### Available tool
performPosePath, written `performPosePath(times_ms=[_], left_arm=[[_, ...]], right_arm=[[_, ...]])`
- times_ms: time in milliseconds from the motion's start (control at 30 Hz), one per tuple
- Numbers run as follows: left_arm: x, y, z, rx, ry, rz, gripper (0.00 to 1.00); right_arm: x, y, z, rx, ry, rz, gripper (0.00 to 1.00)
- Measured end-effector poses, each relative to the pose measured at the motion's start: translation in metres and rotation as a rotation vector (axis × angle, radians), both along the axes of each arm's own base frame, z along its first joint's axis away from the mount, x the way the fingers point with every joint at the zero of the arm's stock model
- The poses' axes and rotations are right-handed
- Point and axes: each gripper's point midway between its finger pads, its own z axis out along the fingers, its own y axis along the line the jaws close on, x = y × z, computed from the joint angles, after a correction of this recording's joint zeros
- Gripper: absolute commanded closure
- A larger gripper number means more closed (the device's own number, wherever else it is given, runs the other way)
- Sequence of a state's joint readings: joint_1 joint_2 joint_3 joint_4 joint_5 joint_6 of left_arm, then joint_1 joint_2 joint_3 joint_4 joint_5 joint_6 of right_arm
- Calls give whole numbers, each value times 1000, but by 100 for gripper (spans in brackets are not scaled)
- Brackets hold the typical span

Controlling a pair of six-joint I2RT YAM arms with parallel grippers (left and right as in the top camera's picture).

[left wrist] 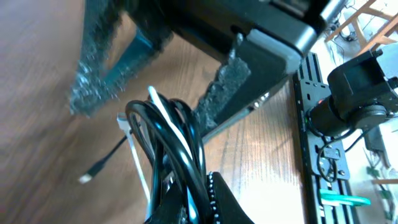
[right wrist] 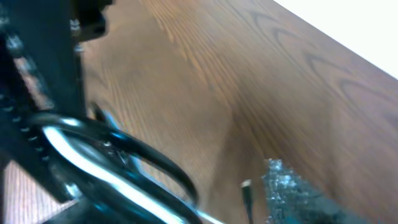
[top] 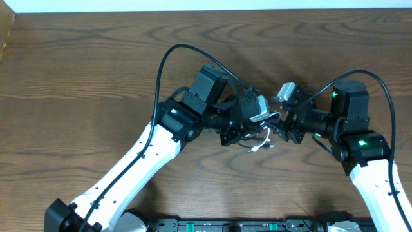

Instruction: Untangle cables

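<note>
Your left gripper [top: 246, 134] is pinched tight on the black and white cables [left wrist: 168, 134] near the middle of the table [top: 96, 71], their loops sticking out past its tip. Your right gripper [top: 279, 129] is spread, its padded fingers [left wrist: 221, 87] either side of those loops.

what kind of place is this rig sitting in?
Likely a robot lab bench: wood table, black mounting rail along its edge, and what looks like wooden furniture behind.
</note>
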State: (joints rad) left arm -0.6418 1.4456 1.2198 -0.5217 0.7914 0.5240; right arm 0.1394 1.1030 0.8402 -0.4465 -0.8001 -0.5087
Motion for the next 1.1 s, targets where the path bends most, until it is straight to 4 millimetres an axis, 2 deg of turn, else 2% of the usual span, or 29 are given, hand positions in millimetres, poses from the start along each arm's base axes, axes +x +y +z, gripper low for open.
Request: performPosePath(times_ms=[67, 100, 133, 467, 533, 600, 667, 767, 933, 967, 1100], left_arm=[[2, -3, 4, -19, -21, -5, 93], [3, -4, 7, -30, -31, -7, 92], [5, -6, 9, -39, -41, -9, 93], [11, -6, 12, -48, -62, 10, 92], [14, -6, 10, -39, -59, 30, 76], [17, -5, 9, -25, -50, 62, 74], [21, -4, 6, -9, -49, 92, 64], [31, 2, 3, 21, -28, 180, 62], [61, 30, 10, 53, -6, 439, 58], [68, 37, 15, 50, -4, 496, 53], [87, 70, 35, 6, 21, 706, 50]], right_arm=[[-4, 3, 3, 21, 3, 24, 80], [-5, 4, 4, 27, 3, 34, 93], [-6, 5, 4, 30, 5, 40, 99], [-7, 4, 3, 38, 24, 36, 99], [-7, 4, 2, 42, 38, 23, 99], [-6, 3, 2, 49, 58, 6, 99], [-5, 2, 1, 51, 78, -14, 99], [-2, -1, -1, 55, 103, -49, 99], [9, -13, 3, 93, 138, -130, 99], [12, -16, 4, 103, 144, -153, 99], [23, -30, 10, 162, 186, -247, 99]])
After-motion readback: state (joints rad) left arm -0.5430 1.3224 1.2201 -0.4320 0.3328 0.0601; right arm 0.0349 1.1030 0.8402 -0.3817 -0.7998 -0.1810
